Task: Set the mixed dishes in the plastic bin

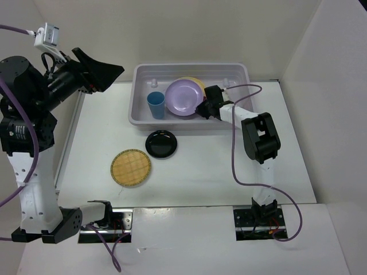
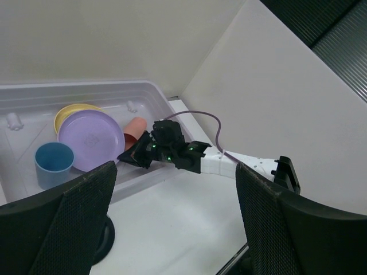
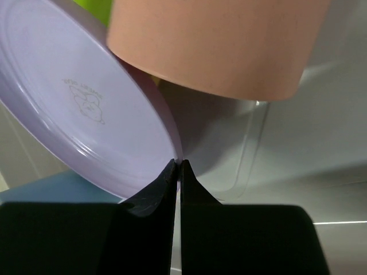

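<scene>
The plastic bin (image 1: 139,73) stands at the back of the table. In it the lavender plate (image 1: 182,96) leans tilted over a yellow-orange plate (image 1: 198,83), with the blue cup (image 1: 156,104) upright to its left. My right gripper (image 1: 202,110) reaches over the bin's front wall. Its jaws pinch the lavender plate (image 3: 74,103) by the rim, right gripper (image 3: 178,166) shut. The salmon cup (image 3: 218,46) lies just beyond; a lime green edge (image 3: 94,8) shows behind. My left gripper (image 1: 106,74) hangs open, high at the left, holding nothing.
A glossy black plate (image 1: 161,143) lies on the table just in front of the bin. A tan woven-pattern plate (image 1: 131,167) lies nearer, to its left. White walls enclose the table at the back and right.
</scene>
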